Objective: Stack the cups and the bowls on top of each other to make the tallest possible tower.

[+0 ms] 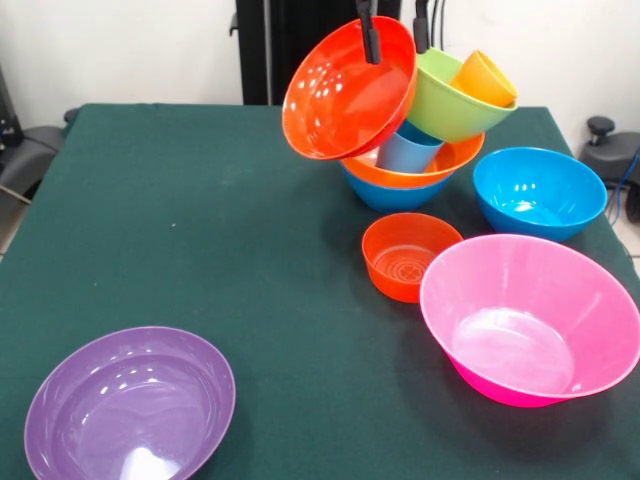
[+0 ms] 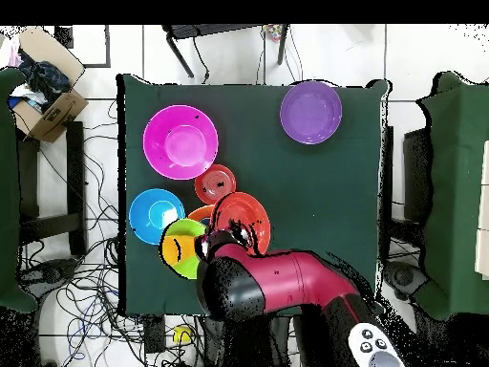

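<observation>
My gripper (image 1: 397, 50) comes down at the back right, its jaws astride the rim of a large red-orange bowl (image 1: 345, 90), not shut on it. That bowl rests steeply tilted against the tower (image 1: 420, 150). The tower is a blue bowl (image 1: 385, 195), an orange bowl (image 1: 425, 170), a light blue cup (image 1: 405, 153), then a tilted lime green bowl (image 1: 445, 105) with an orange cup (image 1: 483, 78) in it. In the overhead view the large red-orange bowl (image 2: 244, 218) and the lime bowl (image 2: 181, 247) show beside the arm (image 2: 282, 287).
A second blue bowl (image 1: 540, 190), a small red-orange bowl (image 1: 405, 255) and a big pink bowl (image 1: 530, 320) crowd the right side. A purple bowl (image 1: 130, 405) sits at the near left. A cardboard box (image 2: 46, 81) and cables lie off the table.
</observation>
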`<state>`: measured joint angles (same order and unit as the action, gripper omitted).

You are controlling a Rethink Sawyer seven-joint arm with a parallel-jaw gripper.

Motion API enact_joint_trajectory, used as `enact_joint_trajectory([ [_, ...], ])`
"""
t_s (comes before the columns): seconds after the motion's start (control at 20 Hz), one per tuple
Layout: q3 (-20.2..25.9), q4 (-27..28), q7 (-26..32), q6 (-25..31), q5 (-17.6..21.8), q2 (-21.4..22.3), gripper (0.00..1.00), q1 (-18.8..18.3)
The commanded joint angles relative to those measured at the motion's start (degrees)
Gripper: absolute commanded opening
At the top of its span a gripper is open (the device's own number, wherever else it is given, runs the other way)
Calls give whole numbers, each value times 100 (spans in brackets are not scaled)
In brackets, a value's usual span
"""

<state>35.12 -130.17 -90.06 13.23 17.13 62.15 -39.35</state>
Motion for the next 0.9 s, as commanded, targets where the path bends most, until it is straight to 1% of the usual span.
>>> enact_joint_trajectory([
  [0.05,86,-340,-678,329,-294,3,100,-45],
  [0.5,146,-334,-615,436,-453,67,100,67],
  [0.75,260,-323,-470,560,-561,110,100,-53],
  [0.9,391,-247,-319,780,-701,212,100,-142],
])
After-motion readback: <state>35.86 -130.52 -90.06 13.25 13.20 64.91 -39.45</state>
